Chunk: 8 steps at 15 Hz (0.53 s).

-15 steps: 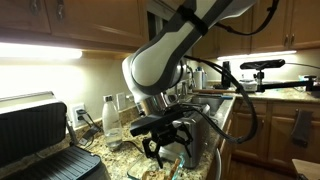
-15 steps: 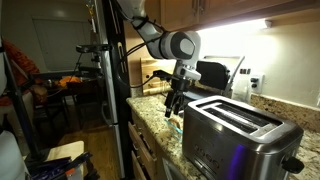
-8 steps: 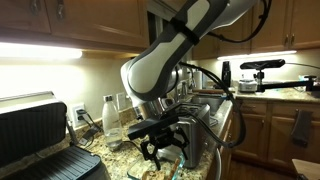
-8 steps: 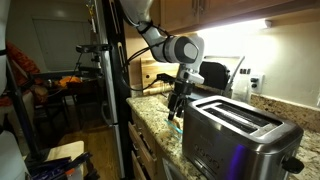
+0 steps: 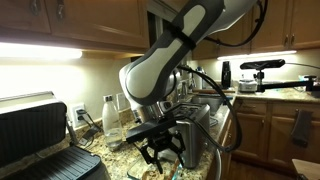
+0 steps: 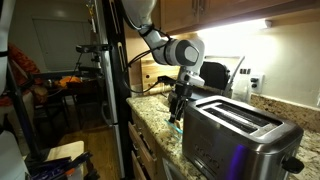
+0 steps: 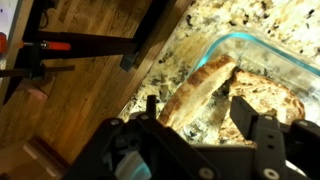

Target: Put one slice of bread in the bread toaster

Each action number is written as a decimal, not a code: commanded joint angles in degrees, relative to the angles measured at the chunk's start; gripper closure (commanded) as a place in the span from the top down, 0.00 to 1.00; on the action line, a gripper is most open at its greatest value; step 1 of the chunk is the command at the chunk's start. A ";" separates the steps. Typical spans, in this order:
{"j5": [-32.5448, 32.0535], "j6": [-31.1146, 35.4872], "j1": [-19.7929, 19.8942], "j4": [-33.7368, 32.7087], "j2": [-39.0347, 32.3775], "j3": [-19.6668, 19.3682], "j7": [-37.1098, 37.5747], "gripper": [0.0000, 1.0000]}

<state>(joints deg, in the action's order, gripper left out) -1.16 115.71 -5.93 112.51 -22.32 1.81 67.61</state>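
Observation:
A tan-brown slice of bread (image 7: pixel 205 85) leans on edge in a clear glass dish (image 7: pixel 250 45) on the speckled counter. A second slice (image 7: pixel 278 97) lies beside it. My gripper (image 7: pixel 197 118) is open just above the dish, one finger on each side of the leaning slice's lower end, holding nothing. In both exterior views the gripper (image 5: pixel 160 152) (image 6: pixel 176 112) hangs low over the counter. The shiny steel bread toaster (image 6: pixel 240 135) stands right next to it, its top slots empty.
A dark-lidded grill press (image 5: pixel 35 135) stands open on the counter. A clear bottle (image 5: pixel 110 115) stands by the wall. The counter edge and the wooden floor (image 7: pixel 70 110) lie close to the dish. A camera on a stand (image 5: pixel 255 68) rises behind.
The gripper has moved down a little towards the dish, still open. The bread and the toaster have not moved.

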 commanded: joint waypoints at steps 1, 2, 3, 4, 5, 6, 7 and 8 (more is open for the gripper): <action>0.02 0.90 -1.23 0.09 0.05 -1.15 0.73 0.46; 0.02 0.93 -1.24 0.13 0.05 -1.16 0.73 0.41; 0.02 0.93 -1.25 0.15 0.04 -1.16 0.71 0.33; -0.04 0.86 -1.27 0.09 -0.03 -1.16 0.67 0.27; -0.04 0.87 -1.27 0.04 -0.10 -1.16 0.62 0.20; -0.04 0.85 -1.27 0.02 -0.13 -1.16 0.61 0.14; -0.05 0.84 -1.26 -0.10 -0.17 -1.20 0.60 0.09; -0.03 0.84 -1.25 -0.26 -0.18 -1.23 0.56 0.10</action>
<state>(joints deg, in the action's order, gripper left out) -1.16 115.73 -6.00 112.20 -22.43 1.60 67.61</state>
